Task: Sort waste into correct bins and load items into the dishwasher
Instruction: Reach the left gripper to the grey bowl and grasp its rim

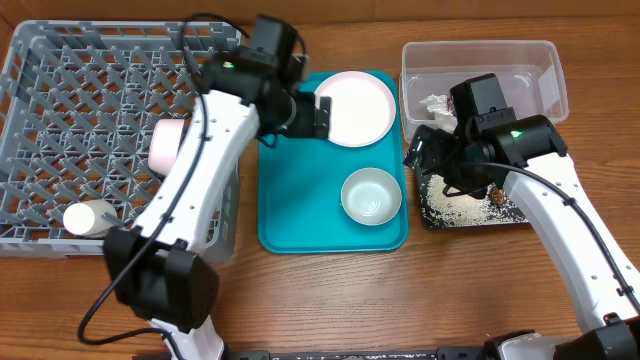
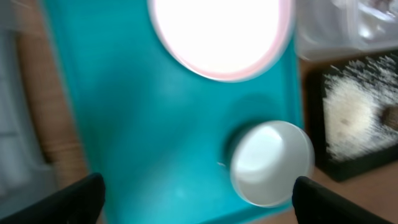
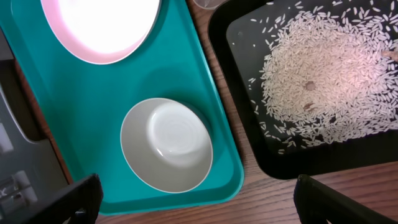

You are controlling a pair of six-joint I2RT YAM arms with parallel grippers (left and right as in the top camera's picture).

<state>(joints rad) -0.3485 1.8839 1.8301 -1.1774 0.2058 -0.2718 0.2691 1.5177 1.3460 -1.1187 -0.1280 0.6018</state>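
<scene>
We see the left claw (image 1: 323,117) wide open and empty over the teal tray (image 1: 300,200), just beside the white plate (image 1: 355,108). Right claw (image 1: 418,156) gapes empty too, by the black tray (image 3: 245,146) holding the rice (image 3: 323,74). The pale bowl (image 1: 371,195) sits on the teal tray.

White arms (image 1: 200,150), black joints (image 1: 165,285)

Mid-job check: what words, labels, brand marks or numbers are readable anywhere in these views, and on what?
None readable. No lettering shows on the teal plastic serving tray, the round white plate, the pale whitish-green bowl, the clear plastic tub, the black rectangular tray or the grey lattice dish rack. The left wrist view is too blurred to rule out small print.
</scene>
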